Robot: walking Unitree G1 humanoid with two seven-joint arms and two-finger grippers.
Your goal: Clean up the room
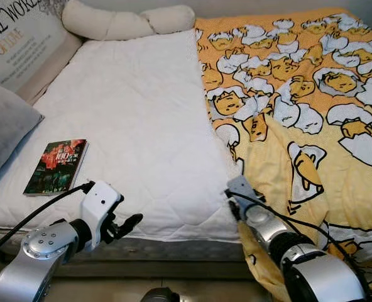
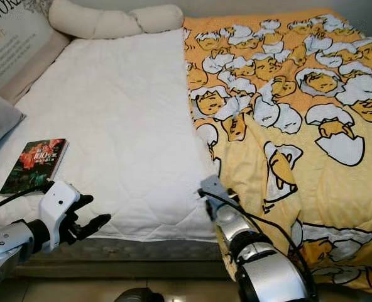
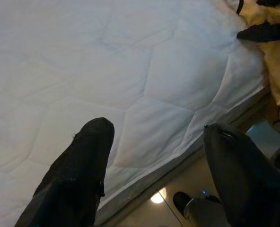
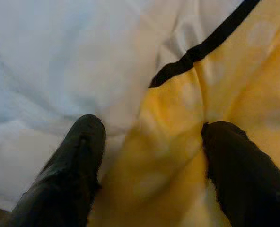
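Note:
A yellow blanket printed with egg cartoons covers the right half of the bed, and its left edge lies on the white quilted mattress cover. My right gripper is open at the blanket's lower left edge. Its fingers straddle a fold of yellow fabric without closing on it. My left gripper hovers open over the front edge of the bed at the left, with nothing between its fingers. A dark book with a red cover lies on the sheet at the left, just beyond the left gripper.
A long white pillow lies across the head of the bed. A grey pillow and a cushion with printed lettering sit at the left. The blanket hangs over the bed's front edge at the right. Glossy floor lies below.

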